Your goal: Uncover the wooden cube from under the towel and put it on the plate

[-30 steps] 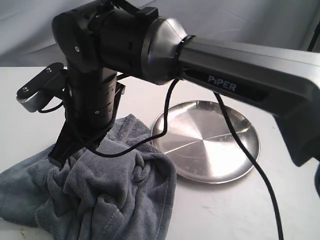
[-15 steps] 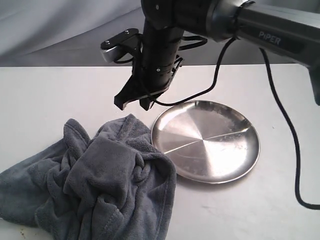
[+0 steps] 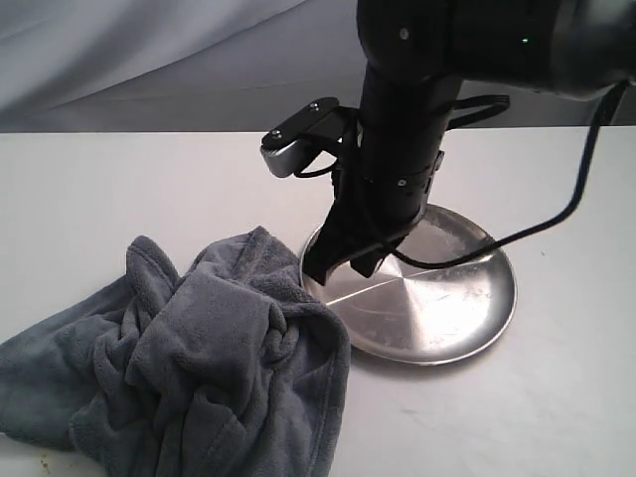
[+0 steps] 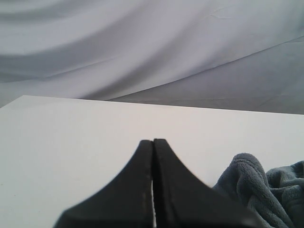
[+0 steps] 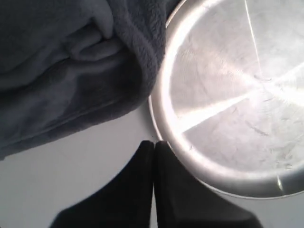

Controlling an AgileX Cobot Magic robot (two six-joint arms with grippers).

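Observation:
The blue-grey towel (image 3: 199, 358) lies bunched in folds at the front left of the table. No wooden cube shows in any view. The steel plate (image 3: 467, 308) sits bare to the towel's right. My right gripper (image 3: 338, 270) points down over the plate's left rim, shut with nothing between its fingers. In the right wrist view its tips (image 5: 153, 142) hang above the table just outside the plate's rim (image 5: 164, 102), with the towel (image 5: 71, 71) beyond. My left gripper (image 4: 153, 141) is shut and empty, well above the table, with a towel fold (image 4: 256, 183) beside it.
A black cable (image 3: 537, 227) loops from the right arm across the plate's far side. A grey cloth backdrop (image 3: 149, 60) hangs behind the white table (image 3: 99, 189). The left arm is outside the exterior view.
My right gripper swung right from above the towel's left part to over the plate's left rim. The towel's folds did not change.

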